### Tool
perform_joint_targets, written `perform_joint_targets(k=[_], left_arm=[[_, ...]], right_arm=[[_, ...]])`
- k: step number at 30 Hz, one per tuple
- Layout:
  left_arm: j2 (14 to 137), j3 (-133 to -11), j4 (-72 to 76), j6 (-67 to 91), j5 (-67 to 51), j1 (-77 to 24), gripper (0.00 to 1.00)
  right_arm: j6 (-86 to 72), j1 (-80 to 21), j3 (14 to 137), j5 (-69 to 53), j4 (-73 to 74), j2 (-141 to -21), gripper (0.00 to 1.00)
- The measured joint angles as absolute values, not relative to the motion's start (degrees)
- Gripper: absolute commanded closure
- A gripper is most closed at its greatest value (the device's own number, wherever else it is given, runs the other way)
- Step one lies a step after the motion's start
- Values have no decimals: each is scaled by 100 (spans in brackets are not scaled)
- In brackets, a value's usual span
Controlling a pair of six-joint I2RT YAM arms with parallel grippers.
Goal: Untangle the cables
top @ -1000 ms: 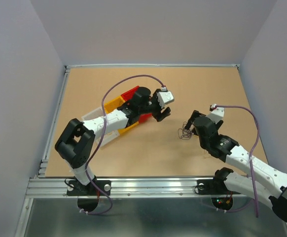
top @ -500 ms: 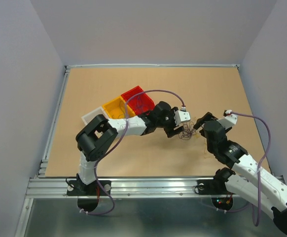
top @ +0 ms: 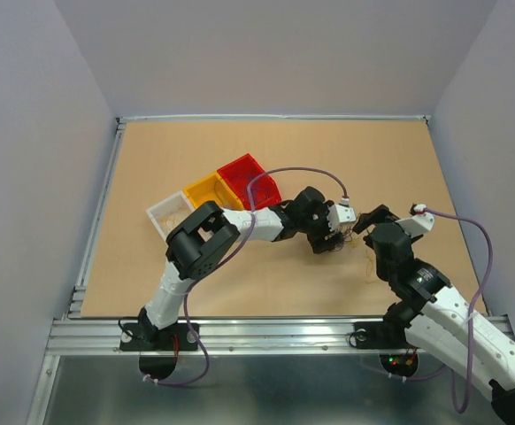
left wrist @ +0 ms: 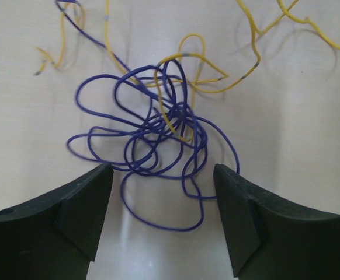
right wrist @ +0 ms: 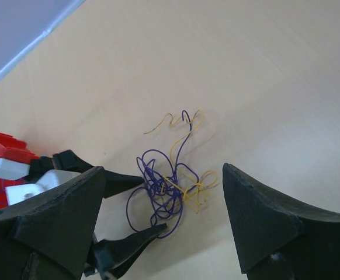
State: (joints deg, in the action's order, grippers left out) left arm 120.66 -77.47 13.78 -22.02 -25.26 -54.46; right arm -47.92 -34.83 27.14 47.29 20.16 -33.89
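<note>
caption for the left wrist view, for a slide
Open left end effector facing a tangle of purple and yellow cables lying on the tabletop.

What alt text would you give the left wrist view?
A tangled clump of purple cable threaded with yellow cable lies on the pale table, its lowest loop reaching between the open jaws of the left tool.

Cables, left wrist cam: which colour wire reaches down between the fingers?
The purple cable: its lowest loop lies between the fingers of the open left gripper. The yellow cable lies wholly beyond the fingertips, threaded into the purple knot and trailing away.
</note>
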Motion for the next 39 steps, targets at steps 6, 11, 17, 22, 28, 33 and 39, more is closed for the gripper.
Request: perform_joint_targets(k=[6, 11, 17, 22, 28, 33, 39], left_arm=[[12571, -8370, 1208, -2174, -2357, -5572, 100], [12455, -8213, 1245, -2276, -2233, -5575, 100], [11660, -7483, 939, -2615, -2515, -5485, 100], [10735, -7054, 740, -2884, -3022, -5277, 100], [10217, -7017, 574, -3142, -3531, -5153, 100], [10213, -7008, 379, -3229, -3684, -5170, 100], [10213, -7008, 360, -3186, -3656, -5133, 100]], right_arm=[[-4794, -3428, 2714, 4810, 2110, -3367, 21], [-4803, -3424, 2714, 4753, 2097, -3293, 22], [-4676, -3424, 2563, 4477, 1850, -3201, 25], [-4451, -3424, 2383, 4084, 1549, -3177, 27], [-4084, -3424, 2263, 3404, 985, -3463, 2], [-3881, -3424, 2259, 2943, 663, -3835, 5], [-3802, -3424, 2211, 2655, 427, -4014, 35]])
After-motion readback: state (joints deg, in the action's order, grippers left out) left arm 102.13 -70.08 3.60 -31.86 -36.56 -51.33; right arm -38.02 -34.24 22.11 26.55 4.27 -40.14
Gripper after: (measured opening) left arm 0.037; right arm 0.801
